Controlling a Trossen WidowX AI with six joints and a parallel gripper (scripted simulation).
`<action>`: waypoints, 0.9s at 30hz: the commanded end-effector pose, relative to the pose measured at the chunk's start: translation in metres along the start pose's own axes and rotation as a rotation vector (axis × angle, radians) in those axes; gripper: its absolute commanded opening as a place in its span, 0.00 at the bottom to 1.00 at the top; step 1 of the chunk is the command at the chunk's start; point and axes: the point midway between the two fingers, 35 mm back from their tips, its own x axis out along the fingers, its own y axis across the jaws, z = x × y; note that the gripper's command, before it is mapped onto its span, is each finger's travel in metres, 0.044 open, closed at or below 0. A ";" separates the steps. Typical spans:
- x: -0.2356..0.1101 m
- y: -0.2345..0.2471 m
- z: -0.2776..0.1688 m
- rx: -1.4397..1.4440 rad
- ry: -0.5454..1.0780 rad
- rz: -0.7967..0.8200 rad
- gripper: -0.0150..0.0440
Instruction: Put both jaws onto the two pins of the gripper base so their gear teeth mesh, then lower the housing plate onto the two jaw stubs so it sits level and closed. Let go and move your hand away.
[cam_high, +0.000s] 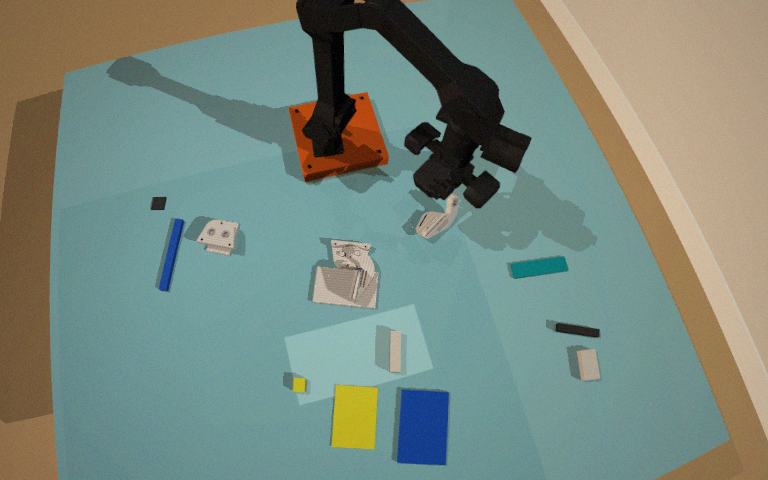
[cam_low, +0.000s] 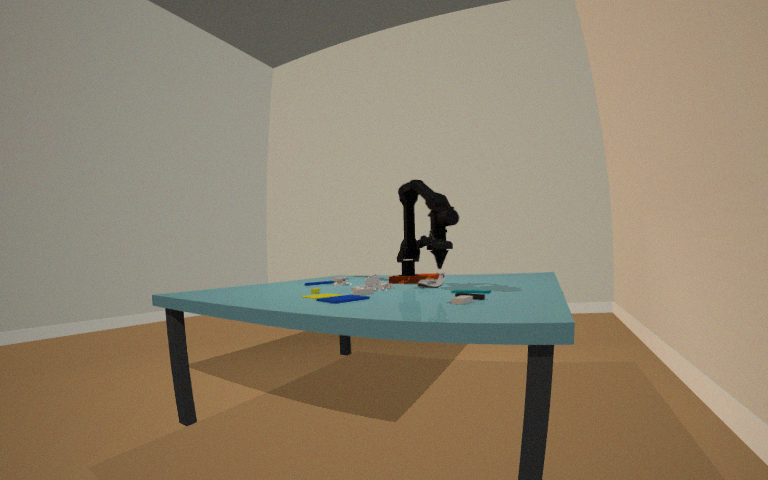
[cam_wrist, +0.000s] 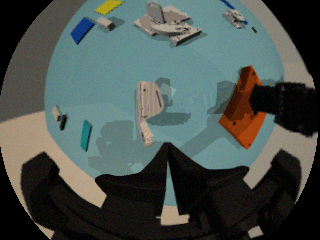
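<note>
My gripper (cam_low: 440, 267) (cam_wrist: 166, 145) is shut and empty, pointing down above the table near the loose jaw; in the top view its fingertips are hidden. The loose pale jaw (cam_high: 434, 224) (cam_low: 431, 281) (cam_wrist: 149, 102) lies on the table, its narrow end towards my fingers in the wrist view. The pale gripper base (cam_high: 322, 295) (cam_wrist: 145, 25) stands near the table's middle. The other jaw (cam_high: 365, 266) (cam_wrist: 167, 30) lies across it; whether it sits on a pin I cannot tell. The housing plate (cam_high: 220, 234) (cam_wrist: 234, 18), pale with two round holes, lies apart at the left in the top view.
The orange arm mount (cam_high: 367, 116) (cam_wrist: 244, 125) is behind. A teal block (cam_high: 538, 267) (cam_wrist: 86, 135), black bar (cam_high: 577, 330) and pale block (cam_high: 589, 364) lie right. A pale bar (cam_high: 395, 350), yellow cube (cam_high: 299, 384), yellow sheet (cam_high: 354, 417) and blue sheet (cam_high: 423, 427) lie in front; a blue bar (cam_high: 171, 254) left.
</note>
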 end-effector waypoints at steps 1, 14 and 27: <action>0.007 -0.001 0.000 0.005 0.001 -0.004 0.25; 0.028 -0.001 0.000 0.005 0.001 -0.004 0.25; 0.043 -0.003 0.001 0.005 0.001 -0.004 0.25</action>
